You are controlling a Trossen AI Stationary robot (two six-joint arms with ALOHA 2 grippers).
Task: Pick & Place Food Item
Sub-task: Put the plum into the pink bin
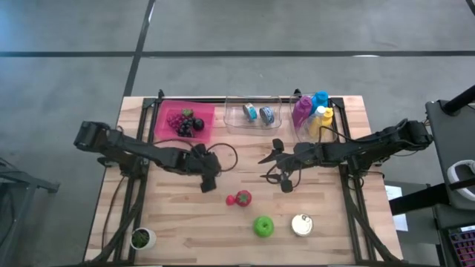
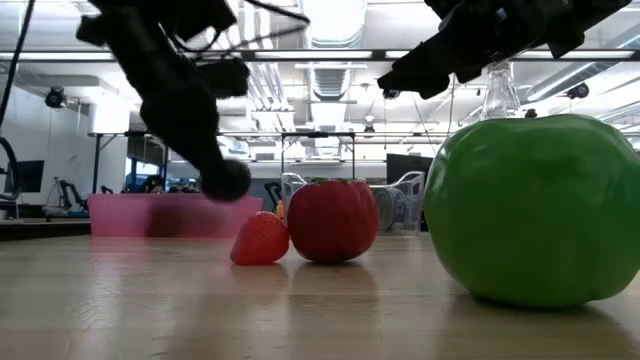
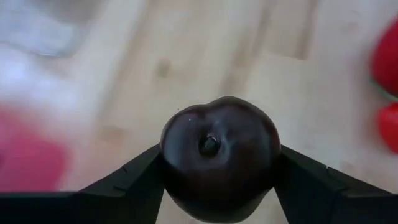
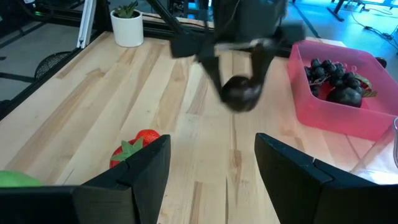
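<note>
With the dark plum (image 3: 221, 155) clenched in the left pincer (image 1: 207, 180) above the worktop (image 1: 185, 230), keep the squeeze soft, carry it level to the pink tray (image 1: 167, 124) just beyond, lower slowly, then let go.

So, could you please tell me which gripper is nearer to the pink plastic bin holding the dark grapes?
Left. The left gripper, shut on a dark round plum, is just in front of the pink plastic bin; the right gripper hangs open farther off, mid-table.
</note>
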